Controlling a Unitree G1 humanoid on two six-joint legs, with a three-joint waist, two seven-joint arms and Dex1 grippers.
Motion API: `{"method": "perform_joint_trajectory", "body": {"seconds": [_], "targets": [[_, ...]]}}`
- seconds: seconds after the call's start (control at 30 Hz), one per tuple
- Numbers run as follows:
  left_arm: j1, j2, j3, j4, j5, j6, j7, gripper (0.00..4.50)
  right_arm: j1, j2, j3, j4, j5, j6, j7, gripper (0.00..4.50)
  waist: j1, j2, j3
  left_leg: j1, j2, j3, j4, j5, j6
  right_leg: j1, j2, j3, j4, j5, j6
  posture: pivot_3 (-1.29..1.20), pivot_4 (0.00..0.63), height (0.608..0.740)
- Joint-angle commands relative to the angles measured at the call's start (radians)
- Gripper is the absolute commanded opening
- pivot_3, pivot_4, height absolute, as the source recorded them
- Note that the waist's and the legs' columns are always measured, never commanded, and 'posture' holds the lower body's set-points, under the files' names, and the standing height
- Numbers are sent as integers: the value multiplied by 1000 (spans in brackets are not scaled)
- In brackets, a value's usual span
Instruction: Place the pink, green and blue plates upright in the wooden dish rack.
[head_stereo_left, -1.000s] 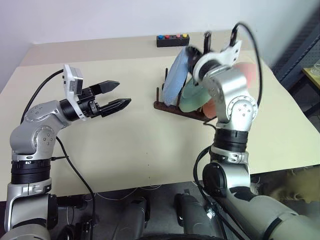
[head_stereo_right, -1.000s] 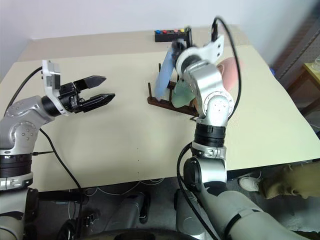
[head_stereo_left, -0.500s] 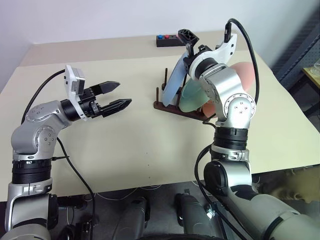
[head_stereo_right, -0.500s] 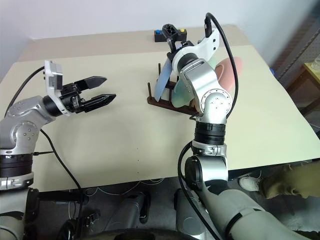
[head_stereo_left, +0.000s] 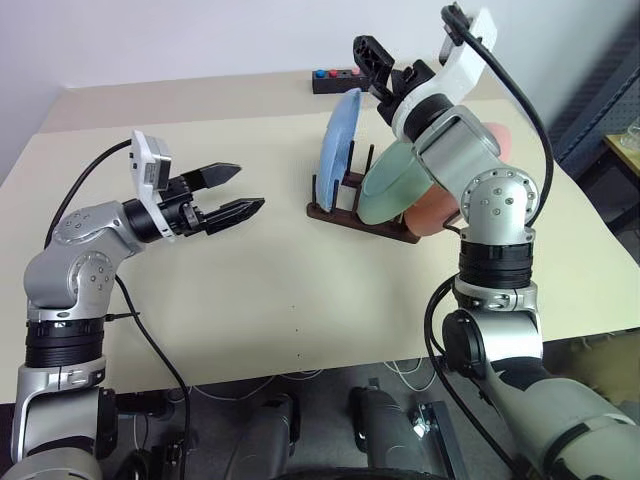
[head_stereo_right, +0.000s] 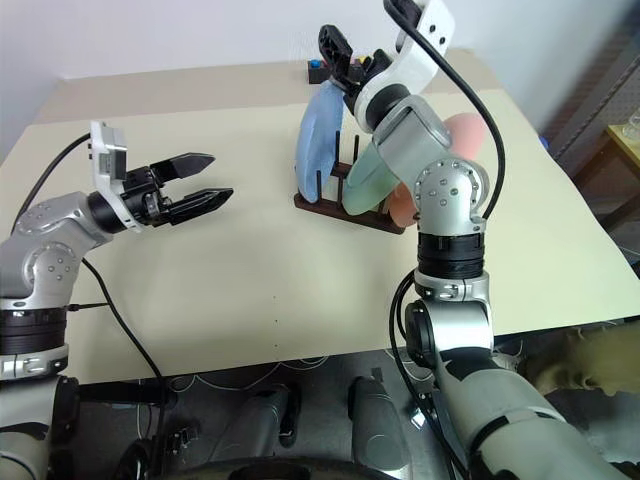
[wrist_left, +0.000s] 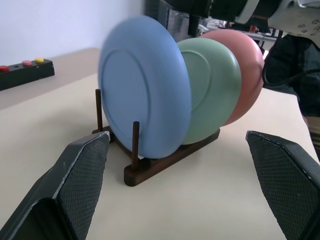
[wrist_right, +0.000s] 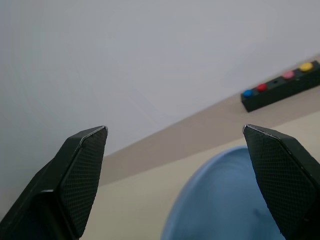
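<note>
The right pincer (head_stereo_left: 385, 72) had let go of the blue plate (head_stereo_left: 338, 153) and risen above the rack (head_stereo_left: 362, 214), its fingers now wide apart over the plate's top edge; a second earlier it was clamped on that plate, only a little lower. The blue plate, tilted in the grip before, stood upright between the pegs at the rack's left end. The left pincer (head_stereo_left: 232, 195) had kept its place over the bare worktop (head_stereo_left: 250, 290), well to the left of the rack, its two fingers spread and pointed toward the plates.

Three plates stood in the one dark wooden rack: the blue at the left end, the green plate (head_stereo_left: 392, 183) in the middle, leaning away from the blue one, and the pink plate (head_stereo_left: 447, 200) at the right end, partly hidden behind the right arm. The left wrist view showed the same row, blue plate nearest, each overlapping the next.

One black box (head_stereo_left: 332, 80) with coloured buttons lay at the worktop's far edge; four buttons, blue, red, pink and yellow, showed in the right wrist view.
</note>
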Motion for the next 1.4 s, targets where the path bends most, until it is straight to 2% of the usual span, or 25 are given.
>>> {"method": "perform_joint_trajectory", "body": {"seconds": [0.03,0.2,0.3,0.43,0.53,0.6,0.73,0.93,1.03,1.23,1.4], "targets": [[-17,6,12,-17,-9,-4,-3,4500,-16,4,-13,-38,-15,20,14,4434,2,0,0,0,0,0,0,0,0,0,0,0,0,0,0,0,150,740],[-12,2,13,-21,-12,-12,-8,4500,-48,-56,-27,-83,-88,-36,126,4434,6,0,0,0,-1,0,0,0,0,0,0,0,-1,0,0,0,150,740],[-8,4,12,-29,-9,-31,-25,4500,-37,-138,15,-120,-163,-55,257,4434,7,0,0,0,-1,0,0,0,0,0,0,0,-1,0,0,0,150,740],[-14,21,13,-38,-30,-8,-58,4500,22,-256,8,-199,-137,-13,455,4434,4,0,0,0,-1,0,0,0,0,0,0,0,-1,0,0,0,150,740],[-16,24,7,-44,-21,-10,-65,4500,73,-343,10,-254,-128,19,581,3104,4,0,0,0,0,0,0,0,0,1,0,-1,-1,0,0,0,150,740],[-21,24,2,-53,-35,9,-72,4500,134,-458,10,-309,-112,78,703,2224,5,0,0,0,0,0,0,0,0,1,-1,-1,-2,0,0,0,150,740],[-16,29,-13,-71,-52,36,-97,4500,258,-671,-12,-393,-93,158,893,130,18,0,0,-1,0,0,1,-1,1,3,-1,-2,-5,0,0,0,150,740],[-28,24,-27,-61,-45,40,-122,4500,471,-885,-76,-503,-100,199,1072,54,34,0,0,-1,1,0,2,-1,2,6,-1,-2,-10,0,0,0,150,740],[-38,21,-38,-47,-36,33,-136,4500,582,-971,-16,-537,-240,123,1121,54,35,0,0,-1,1,0,2,-2,3,8,-2,-3,-14,0,0,0,150,740],[-57,20,-48,-27,-27,23,-145,4500,645,-1014,106,-493,-523,-48,1123,54,34,0,0,-1,1,1,5,-3,4,9,-2,-3,-16,-2,-3,0,150,740],[-55,30,-46,-22,-20,18,-151,4500,614,-1002,187,-426,-717,-173,1105,54,35,0,0,-1,0,1,6,-3,4,9,-2,-3,-16,-2,-3,0,150,740]]}}
